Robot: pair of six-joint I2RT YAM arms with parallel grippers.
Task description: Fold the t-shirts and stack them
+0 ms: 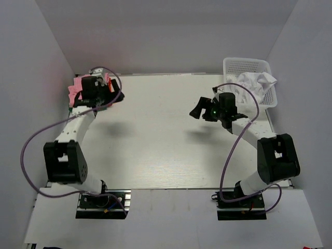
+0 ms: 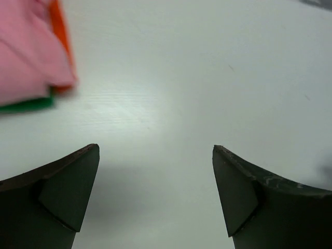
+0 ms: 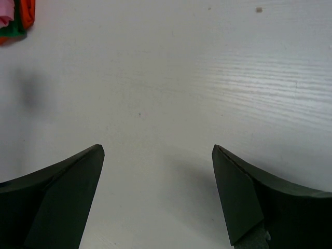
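A stack of folded t-shirts (image 1: 77, 91), pink on top with orange and green under it, lies at the far left of the table, partly hidden by my left arm. It also shows in the left wrist view (image 2: 28, 57) and small in the right wrist view (image 3: 15, 18). A crumpled white t-shirt (image 1: 255, 83) lies in the white basket (image 1: 247, 65) at the far right. My left gripper (image 1: 118, 96) is open and empty just right of the stack. My right gripper (image 1: 204, 110) is open and empty above the table, left of the basket.
The white table (image 1: 161, 135) is enclosed by white walls at the left, back and right. Purple cables loop from both arms. The arm bases stand at the near edge.
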